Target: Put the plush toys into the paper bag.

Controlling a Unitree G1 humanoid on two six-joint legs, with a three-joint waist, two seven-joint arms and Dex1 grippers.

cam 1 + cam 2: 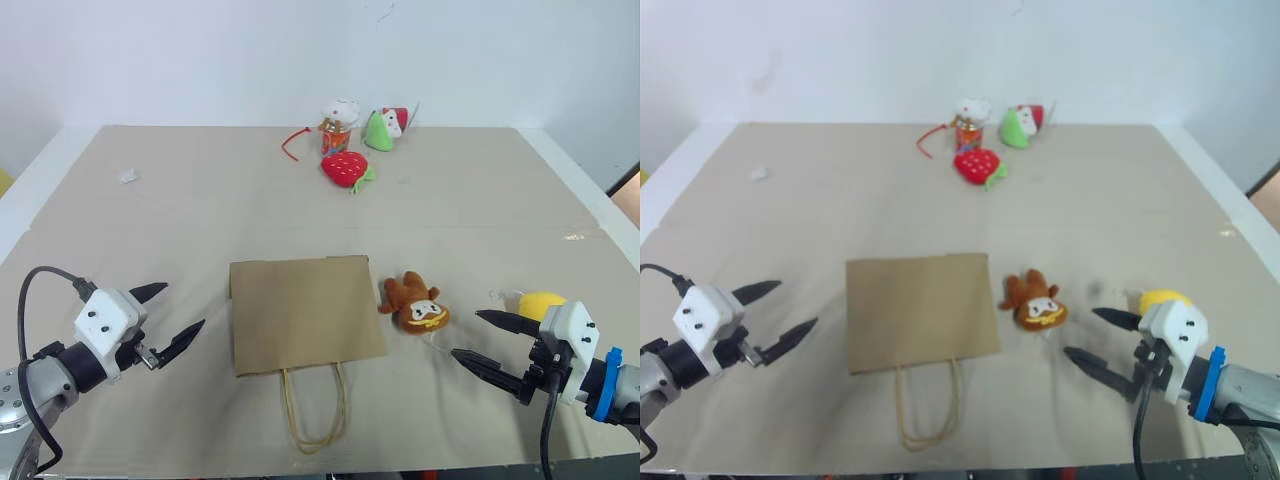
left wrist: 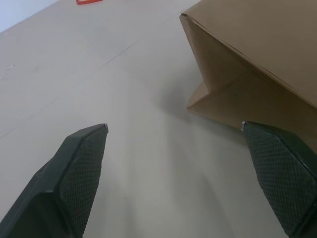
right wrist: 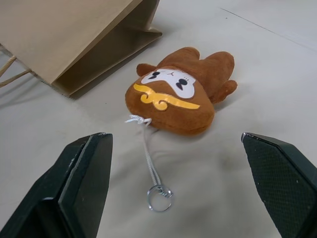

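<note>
The paper bag (image 1: 305, 313) lies flat mid-table, with bare tabletop (image 1: 180, 210) around it. The brown monkey (image 1: 415, 303) lies just beside its right edge; the yellow toy (image 1: 540, 302) looks partly hidden. Left gripper (image 1: 176, 318) and right gripper (image 1: 484, 340) are spread wide, empty.

The left gripper (image 1: 166, 316) hovers low at the left, its two black fingers spread wide and pointing inward. The right gripper (image 1: 478, 338) mirrors it at the right, fingers equally wide apart, empty.
</note>
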